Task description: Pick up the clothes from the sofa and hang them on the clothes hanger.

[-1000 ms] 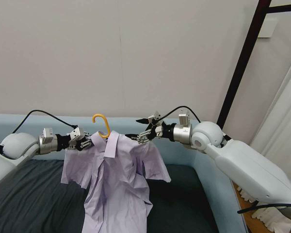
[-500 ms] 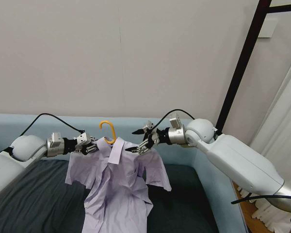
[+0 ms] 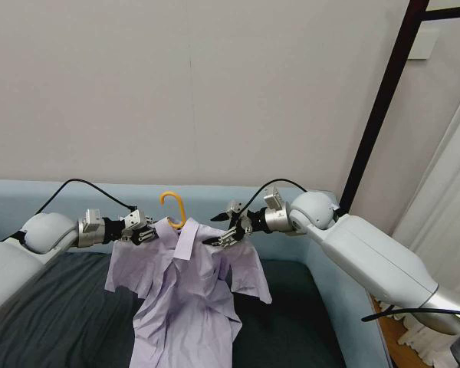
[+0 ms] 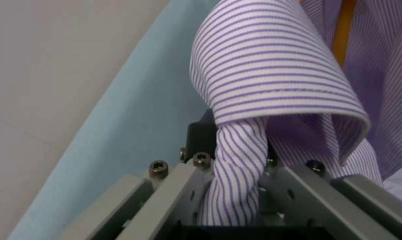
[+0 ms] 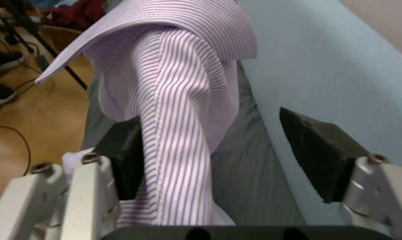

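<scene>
Shirt (image 3: 185, 299) on hanger (image 3: 172, 205), head view: hangs above sofa (image 3: 31, 307), shoulder line running 9-to-3. Left gripper (image 3: 142, 232) at hook's 9 o'clock, right gripper (image 3: 224, 230) at 3, the left nearer. Left wrist view: fingers (image 4: 157, 197) clamped on shoulder fabric. Right wrist view: jaws wide apart, cloth draped against one pad (image 5: 124, 145), gripping nothing.

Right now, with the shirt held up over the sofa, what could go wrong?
1. Right gripper is open, with the shirt only brushing one pad, so that shoulder could slip.
2. Left gripper alone is shut on fabric. The orange hanger hook is unheld and may tilt out of the collar.
</scene>
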Robot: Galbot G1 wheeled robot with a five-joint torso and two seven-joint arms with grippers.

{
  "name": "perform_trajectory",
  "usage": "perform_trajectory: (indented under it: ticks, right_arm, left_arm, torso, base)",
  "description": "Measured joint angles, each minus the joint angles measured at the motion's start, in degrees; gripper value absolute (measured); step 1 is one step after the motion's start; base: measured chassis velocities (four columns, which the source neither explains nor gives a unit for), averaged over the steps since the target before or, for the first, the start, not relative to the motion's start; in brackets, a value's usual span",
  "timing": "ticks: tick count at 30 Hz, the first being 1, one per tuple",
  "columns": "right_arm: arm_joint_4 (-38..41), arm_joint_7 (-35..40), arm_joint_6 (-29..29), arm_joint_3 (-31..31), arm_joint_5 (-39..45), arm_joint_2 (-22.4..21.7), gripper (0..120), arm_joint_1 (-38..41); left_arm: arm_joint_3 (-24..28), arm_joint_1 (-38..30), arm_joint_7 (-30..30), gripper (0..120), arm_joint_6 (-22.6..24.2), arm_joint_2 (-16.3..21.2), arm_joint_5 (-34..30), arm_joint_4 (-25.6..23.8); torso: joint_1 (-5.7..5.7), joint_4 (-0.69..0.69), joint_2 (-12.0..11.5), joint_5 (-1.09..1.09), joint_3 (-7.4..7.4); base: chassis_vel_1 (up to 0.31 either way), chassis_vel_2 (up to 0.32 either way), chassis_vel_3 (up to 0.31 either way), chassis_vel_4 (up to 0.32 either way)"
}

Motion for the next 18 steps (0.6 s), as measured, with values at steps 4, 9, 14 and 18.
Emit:
perform_trajectory:
  ticks: [4, 9, 14, 18]
  right_arm:
    - [-0.26, -2.32, -0.02, 0.16, -0.4, -0.03, 50, -0.22]
    - [-0.76, -4.03, -0.02, 0.2, -1.03, 0.25, 31, -0.22]
    - [-1.15, -4.93, -0.02, 0.3, -1.98, 0.58, 12, -0.34]
    - [-1.29, -5.2, -0.05, 0.39, -2.19, 0.68, 3, -0.37]
  left_arm:
    - [0.58, -0.98, 0.37, 1, -0.01, -0.55, 0.97, 0.58]
    - [0.94, -1.46, 0.53, 1, -0.02, -0.81, 1.06, 0.76]
    - [1.19, -2.0, 1.25, 1, -0.02, -0.98, 1.05, 0.95]
    - [1.21, -2.05, 1.59, 1, -0.12, -1.14, 1.05, 1.17]
  torso:
    - [0.0, -0.01, 0.01, 0.0, 0.0]
    - [0.0, 0.0, 0.01, 0.0, 0.0]
    - [0.0, 0.0, 0.01, 0.0, 0.0]
    - [0.0, 0.0, 0.01, 0.0, 0.0]
  base:
    - [0.0, 0.0, 0.0, 0.0]
    - [0.0, 0.0, 0.0, 0.0]
    - [0.0, 0.0, 0.0, 0.0]
    - [0.0, 0.0, 0.0, 0.0]
